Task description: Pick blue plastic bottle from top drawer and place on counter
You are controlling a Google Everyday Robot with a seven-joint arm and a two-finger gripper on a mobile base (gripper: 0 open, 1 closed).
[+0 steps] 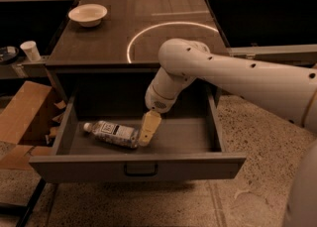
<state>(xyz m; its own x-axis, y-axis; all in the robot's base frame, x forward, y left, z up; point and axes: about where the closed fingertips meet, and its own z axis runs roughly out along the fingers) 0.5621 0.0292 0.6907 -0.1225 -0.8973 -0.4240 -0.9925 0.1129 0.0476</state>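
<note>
blue plastic bottle (111, 133): on its side in open top drawer (188, 164), left half; long axis left-right, white cap leftward; clear cylinder, white label | tool (147, 131): pale, at bottle's base end; spread or pressed, cannot tell

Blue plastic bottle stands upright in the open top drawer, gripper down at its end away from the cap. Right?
Not quite. The camera view shows the blue plastic bottle lying on its side, not upright. The rest holds: it is in the open top drawer, with the gripper down at its end away from the cap.
</note>
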